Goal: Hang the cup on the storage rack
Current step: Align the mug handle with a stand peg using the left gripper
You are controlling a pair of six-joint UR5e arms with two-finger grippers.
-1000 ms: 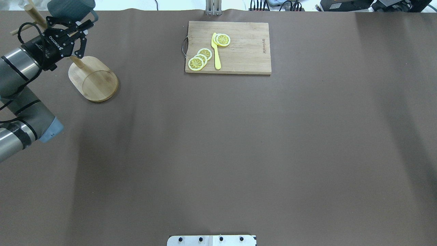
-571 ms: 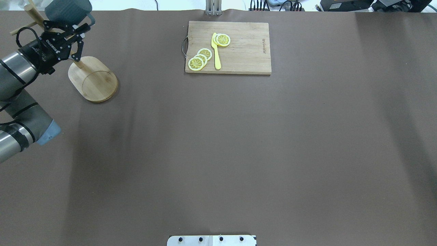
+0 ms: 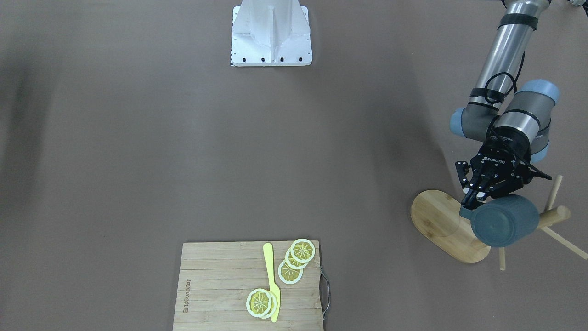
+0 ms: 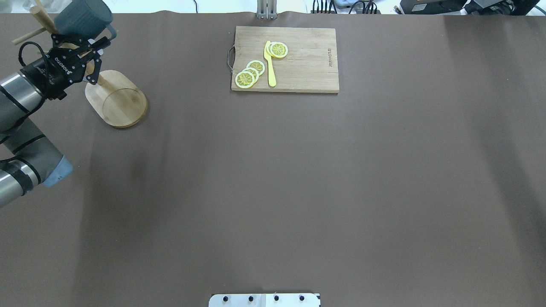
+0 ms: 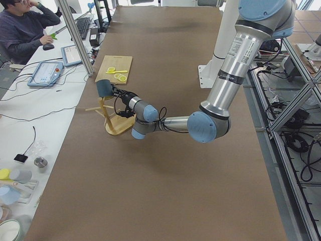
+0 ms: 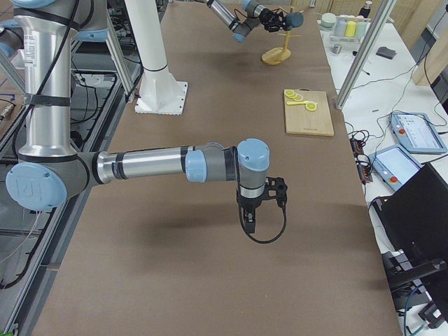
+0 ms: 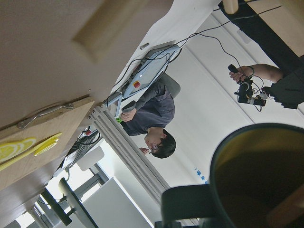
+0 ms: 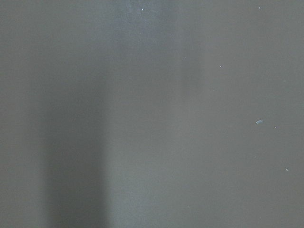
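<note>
The dark teal cup [image 4: 83, 17] lies on its side in the air at the top of the bamboo storage rack [image 4: 117, 100], at the table's far left. My left gripper [image 4: 102, 42] is shut on the cup by its handle. In the front-facing view the cup [image 3: 505, 220] overlaps the rack's post [image 3: 553, 215], above the oval base [image 3: 436, 220], and the gripper [image 3: 473, 197] is just beside it. The left wrist view shows the cup's yellow inside [image 7: 261, 175], and I cannot tell whether the handle sits on a peg. My right gripper [image 6: 250, 217] hangs over bare table, and I cannot tell its state.
A wooden cutting board [image 4: 303, 64] with lemon slices [image 4: 249, 74] and a yellow knife [image 4: 270, 64] lies at the far middle. The robot's white mount [image 3: 271, 37] is at the near edge. Thin rack pegs [image 3: 567, 243] stick out past the cup. An operator [image 5: 20, 30] sits beyond the table.
My left gripper and the cup have moved a little to the left, closer to the rack's post and pegs. The rack and the board have not moved.
</note>
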